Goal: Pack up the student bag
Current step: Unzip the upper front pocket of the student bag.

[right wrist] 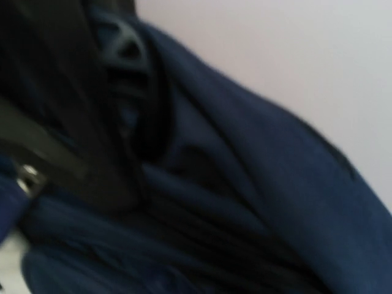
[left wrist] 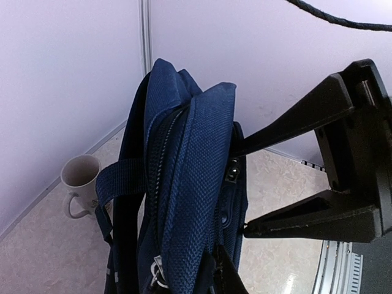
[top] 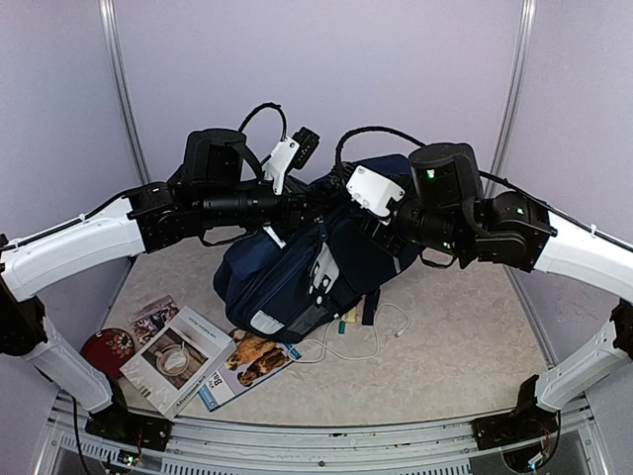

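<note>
Two arm bases [top: 124, 426]: bolted at the near left and near right corners, on a metal rail [top: 326, 435] that runs along the near edge.
Table [top: 465, 346]: a pale, mottled beige top, meeting a wall on the left, right and far sides.
Near-left clutter: a red disc [top: 107, 348] by the left wall, with a small magazine [top: 153, 317] just beyond it. A booklet with a bowl on its cover [top: 178, 361] partly overlaps a second booklet [top: 249, 361] to its right.
White cable [top: 371, 341]: looped loosely on the surface, just near of the bag's foot.
Student bag [top: 297, 277]: at mid-table, propped up with its top raised toward the far right and its foot resting on the surface.
Left gripper [left wrist: 240, 191]: clenched on the bag's upper edge beside a zip, both black fingers pressed into the fabric.
Right gripper [top: 384, 230]: down among the bag's top folds; its own camera gives only blurred navy cloth, so I cannot tell how the jaws stand.
Open room: bare surface lies right of the bag out to the right wall, and a narrower strip lies on the far left.
Mug [left wrist: 79, 184]: white, upright, beyond the bag and close to the wall's foot.
Walls [top: 326, 69]: plain lilac panels, with a metal upright [top: 119, 79] on the far left and another on the far right.
</note>
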Robot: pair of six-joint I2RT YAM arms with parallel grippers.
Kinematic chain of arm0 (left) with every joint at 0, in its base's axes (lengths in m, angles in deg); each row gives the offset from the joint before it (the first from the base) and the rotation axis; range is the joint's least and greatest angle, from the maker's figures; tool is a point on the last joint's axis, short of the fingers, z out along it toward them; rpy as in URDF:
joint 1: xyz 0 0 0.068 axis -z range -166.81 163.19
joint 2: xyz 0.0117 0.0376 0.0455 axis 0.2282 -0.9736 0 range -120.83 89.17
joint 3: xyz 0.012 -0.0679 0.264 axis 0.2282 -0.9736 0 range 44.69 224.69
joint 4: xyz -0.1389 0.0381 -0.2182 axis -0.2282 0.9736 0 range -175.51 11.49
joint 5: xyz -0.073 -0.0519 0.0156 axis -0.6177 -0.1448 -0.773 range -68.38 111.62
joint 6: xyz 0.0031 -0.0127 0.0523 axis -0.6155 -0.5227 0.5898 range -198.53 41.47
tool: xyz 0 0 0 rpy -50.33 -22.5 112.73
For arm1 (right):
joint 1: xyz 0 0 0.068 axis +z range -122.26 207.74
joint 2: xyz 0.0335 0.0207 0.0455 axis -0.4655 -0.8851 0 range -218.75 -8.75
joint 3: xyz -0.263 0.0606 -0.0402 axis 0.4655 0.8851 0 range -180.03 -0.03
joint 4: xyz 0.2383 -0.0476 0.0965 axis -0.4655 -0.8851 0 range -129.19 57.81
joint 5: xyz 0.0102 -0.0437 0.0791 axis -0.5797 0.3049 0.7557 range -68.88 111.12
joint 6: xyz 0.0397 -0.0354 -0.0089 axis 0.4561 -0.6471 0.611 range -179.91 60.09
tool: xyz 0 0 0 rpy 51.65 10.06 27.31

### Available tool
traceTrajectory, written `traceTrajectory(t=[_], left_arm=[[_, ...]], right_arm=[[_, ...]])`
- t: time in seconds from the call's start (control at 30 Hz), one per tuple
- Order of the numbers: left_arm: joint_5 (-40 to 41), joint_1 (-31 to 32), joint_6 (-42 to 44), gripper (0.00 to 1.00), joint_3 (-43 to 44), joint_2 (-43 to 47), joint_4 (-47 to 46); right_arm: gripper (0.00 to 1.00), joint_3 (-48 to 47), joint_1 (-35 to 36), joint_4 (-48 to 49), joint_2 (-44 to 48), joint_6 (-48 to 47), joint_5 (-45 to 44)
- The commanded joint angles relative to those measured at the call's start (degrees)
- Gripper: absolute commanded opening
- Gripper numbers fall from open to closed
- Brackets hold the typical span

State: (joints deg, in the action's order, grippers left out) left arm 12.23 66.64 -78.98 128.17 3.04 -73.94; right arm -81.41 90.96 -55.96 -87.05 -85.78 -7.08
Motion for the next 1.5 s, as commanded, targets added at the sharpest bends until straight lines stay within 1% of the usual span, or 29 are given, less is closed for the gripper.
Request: traceTrajectory(t=[0.0,0.17,0.27,0.3,0.33,0.43,0.47,0.53,0.67,0.7,0.8,0.9,1.03,1.13,1.23,1.3,1.37,1.47], left_arm=[[-3.4,0.9,-1.0,0.0,-0.2,2.6,-4.9],[-5.3,1.6,-0.2,0.0,-0.7,3.4,-5.8],[-5.7,2.3,0.8,0.0,-1.0,3.8,-5.9],[-5.3,2.4,0.8,0.0,-1.2,3.9,-6.1],[-4.5,2.4,0.5,0.0,-1.5,4.1,-6.4],[-0.9,2.2,-0.5,0.0,-1.8,4.1,-6.9],[-0.3,2.2,-0.8,0.0,-1.6,3.8,-6.8],[-0.2,2.1,-1.5,0.0,-1.3,3.1,-7.0],[-0.8,2.0,-2.3,0.0,-1.3,2.7,-7.8],[-0.9,2.0,-2.5,0.0,-1.3,2.6,-7.9],[-1.7,2.0,-2.6,0.0,-1.5,2.7,-8.1],[-2.6,1.9,-2.6,0.0,-2.0,2.9,-8.6],[-3.3,1.9,-2.3,0.0,-2.2,3.0,-8.7],[-3.4,1.8,-1.8,0.0,-2.2,3.4,-8.5],[-3.2,1.5,-1.4,0.0,-2.4,3.9,-8.3],[-3.1,1.3,-1.3,0.0,-2.4,4.1,-8.1],[-3.2,1.2,-1.3,0.0,-2.6,4.2,-8.2],[-3.4,1.2,-1.2,0.0,-2.8,4.5,-8.4]], right_arm=[[0.46,0.2,0.2,-2.6,-0.4,1.2,-8.2],[0.48,-0.4,-0.1,-4.3,-1.0,2.9,-12.7],[0.48,-2.7,-1.0,-7.4,-1.2,5.7,-11.1],[0.48,-3.5,-1.2,-8.8,-0.9,6.5,-9.3],[0.49,-3.9,-1.2,-9.8,-0.2,6.7,-5.5],[0.59,-4.3,-1.2,-8.2,2.9,8.2,8.7],[0.61,-4.3,-1.1,-6.4,3.4,8.9,10.7],[0.63,-4.4,-0.6,-3.7,3.1,10.2,11.4],[0.66,-5.8,0.2,-5.0,-0.5,11.0,9.5],[0.65,-6.4,0.2,-5.9,-1.5,11.3,8.1],[0.55,-7.2,0.2,-7.5,-3.6,11.6,3.8],[0.54,-6.1,0.2,-7.2,-3.8,11.0,3.1],[0.55,-4.7,0.2,-6.7,-3.4,9.4,-2.3],[0.58,-4.5,0.1,-9.8,-4.3,8.5,-6.3],[0.65,-4.6,0.1,-13.7,-4.4,8.1,-5.3],[0.65,-5.1,0.0,-15.5,-4.2,8.6,-5.2],[0.6,-5.4,-0.3,-16.7,-4.1,9.0,-7.3],[0.49,-4.9,-0.5,-16.7,-3.8,8.6,-9.4]])
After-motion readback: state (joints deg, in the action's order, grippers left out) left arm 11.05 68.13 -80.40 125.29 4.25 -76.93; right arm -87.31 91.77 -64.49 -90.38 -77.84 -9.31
